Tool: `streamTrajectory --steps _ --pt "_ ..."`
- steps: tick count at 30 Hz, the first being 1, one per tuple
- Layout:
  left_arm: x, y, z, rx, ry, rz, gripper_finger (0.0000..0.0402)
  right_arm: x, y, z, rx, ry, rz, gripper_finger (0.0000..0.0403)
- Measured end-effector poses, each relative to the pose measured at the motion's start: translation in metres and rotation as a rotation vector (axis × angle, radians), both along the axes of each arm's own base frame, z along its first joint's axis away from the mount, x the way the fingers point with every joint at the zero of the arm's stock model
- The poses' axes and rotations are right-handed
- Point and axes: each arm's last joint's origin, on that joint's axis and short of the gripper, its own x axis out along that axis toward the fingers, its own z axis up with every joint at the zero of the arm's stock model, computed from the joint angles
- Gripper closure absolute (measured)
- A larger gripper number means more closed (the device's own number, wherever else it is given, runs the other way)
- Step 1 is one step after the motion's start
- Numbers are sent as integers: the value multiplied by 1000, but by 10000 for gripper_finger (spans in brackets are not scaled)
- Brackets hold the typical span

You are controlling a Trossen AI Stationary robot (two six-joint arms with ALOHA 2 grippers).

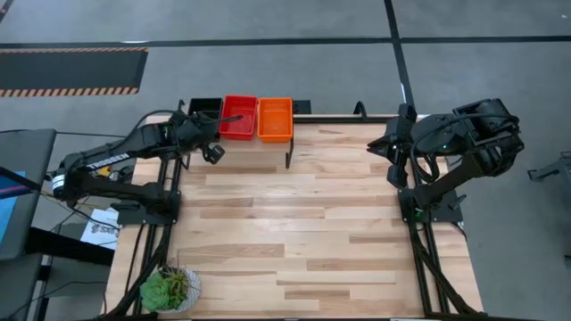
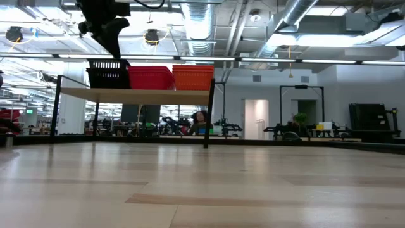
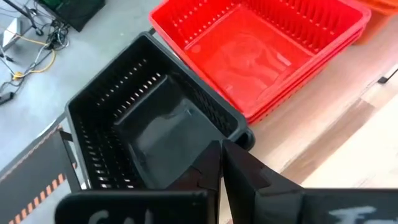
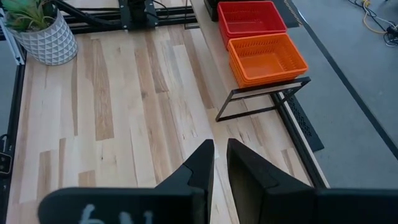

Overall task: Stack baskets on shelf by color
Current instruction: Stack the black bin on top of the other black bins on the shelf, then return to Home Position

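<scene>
Three basket stacks stand side by side on the shelf (image 2: pixel 145 95) at the table's far edge: black baskets (image 1: pixel 204 109), red baskets (image 1: pixel 239 117) and orange baskets (image 1: pixel 275 119), each nested by colour. My left gripper (image 1: pixel 219 119) is shut and hangs just above the black stack (image 3: pixel 143 118), over its corner next to the red stack (image 3: pixel 261 50). In the low view its fingertips (image 2: pixel 118 52) end close above the black rim (image 2: pixel 107 63), and no touch shows. My right gripper (image 4: pixel 221 155) is slightly open and waits above the table's right edge (image 1: pixel 393 147).
A green potted plant (image 1: pixel 169 287) stands at the table's near left corner. The shelf's black frame legs (image 4: pixel 261 99) reach down to the tabletop below the orange stack. Bare tabletop (image 1: pixel 294 223) lies between the shelf and the near edge.
</scene>
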Motion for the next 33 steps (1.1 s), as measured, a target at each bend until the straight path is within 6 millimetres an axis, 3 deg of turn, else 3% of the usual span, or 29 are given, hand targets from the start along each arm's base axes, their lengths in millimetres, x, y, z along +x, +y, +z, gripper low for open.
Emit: streamTrajectory --steps 13,25,30,33 --pt "-2 -2 1 -48 -38 11 395 0 0 0 0 0 0 333" --pt "-27 -16 110 -31 -490 -101 395 0 -2 1 -60 -3 -22 333" --pt "-35 -23 138 -55 -623 -213 395 -1 -6 2 -108 -28 -129 333" --pt "-36 -25 144 -66 -656 -255 395 0 -9 3 -61 -59 -181 333"
